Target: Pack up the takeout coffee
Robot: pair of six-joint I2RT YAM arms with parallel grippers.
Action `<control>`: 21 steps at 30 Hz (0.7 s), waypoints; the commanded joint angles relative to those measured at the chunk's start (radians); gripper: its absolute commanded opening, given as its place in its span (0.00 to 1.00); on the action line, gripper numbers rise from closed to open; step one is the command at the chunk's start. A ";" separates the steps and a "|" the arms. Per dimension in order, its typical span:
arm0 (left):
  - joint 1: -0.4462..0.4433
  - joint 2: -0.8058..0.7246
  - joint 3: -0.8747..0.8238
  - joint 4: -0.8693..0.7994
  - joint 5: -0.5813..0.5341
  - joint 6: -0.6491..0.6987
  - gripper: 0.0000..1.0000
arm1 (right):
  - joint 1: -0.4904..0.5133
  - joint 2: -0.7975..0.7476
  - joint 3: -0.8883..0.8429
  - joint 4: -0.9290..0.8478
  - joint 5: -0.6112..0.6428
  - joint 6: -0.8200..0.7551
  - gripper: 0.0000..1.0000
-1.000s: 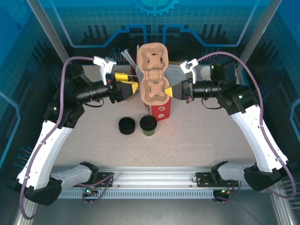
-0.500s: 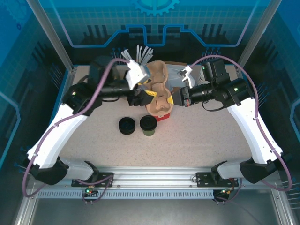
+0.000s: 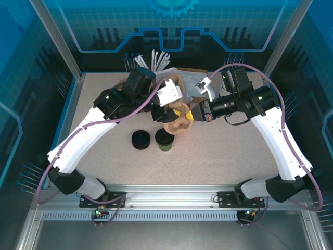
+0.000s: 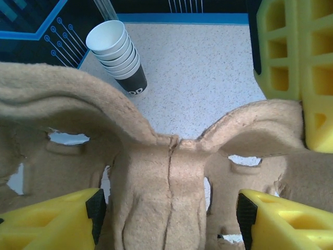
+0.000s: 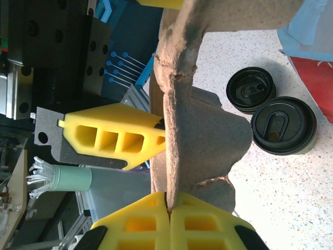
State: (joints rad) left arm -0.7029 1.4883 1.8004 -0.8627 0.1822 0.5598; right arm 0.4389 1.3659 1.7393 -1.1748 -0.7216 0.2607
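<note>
Brown pulp, moulded into a cup carrier [image 3: 177,112], hangs above the bench [image 3: 223,151] near its middle. The right end effector [image 5: 169,216] comes from 3 o'clock and is closed on the carrier's thin rim, so it carries the weight. The left end effector [image 4: 169,219] comes from 10 o'clock and stands open, one finger on each side of the middle ridge, probably to steady or turn the carrier. The takeout coffee [image 3: 164,139] stands upright on the bench at 6 o'clock of the carrier, not yet packed. A stack of loose lids [image 3: 139,139] is just beside it at its 9 o'clock.
</note>
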 commanded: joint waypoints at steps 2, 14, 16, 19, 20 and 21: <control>-0.010 0.010 0.032 0.003 -0.021 0.035 0.65 | 0.011 0.010 -0.003 -0.031 -0.036 -0.037 0.00; -0.015 0.019 0.022 0.007 -0.021 0.050 0.44 | 0.010 0.015 -0.007 -0.032 -0.040 -0.050 0.00; -0.016 0.026 0.024 -0.002 -0.026 0.057 0.45 | 0.010 0.013 -0.007 -0.028 -0.042 -0.051 0.00; -0.017 0.034 0.029 -0.015 -0.035 0.064 0.45 | 0.008 0.012 -0.006 -0.028 -0.042 -0.050 0.00; -0.017 0.035 0.032 -0.019 -0.035 0.066 0.45 | 0.008 0.012 -0.004 -0.027 -0.042 -0.051 0.00; -0.017 0.036 0.033 -0.020 -0.035 0.066 0.44 | 0.007 0.012 -0.004 -0.027 -0.040 -0.051 0.00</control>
State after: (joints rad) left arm -0.7109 1.5146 1.8004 -0.8616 0.1638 0.6029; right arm 0.4385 1.3815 1.7332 -1.1934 -0.7334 0.2272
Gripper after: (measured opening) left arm 0.443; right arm 0.066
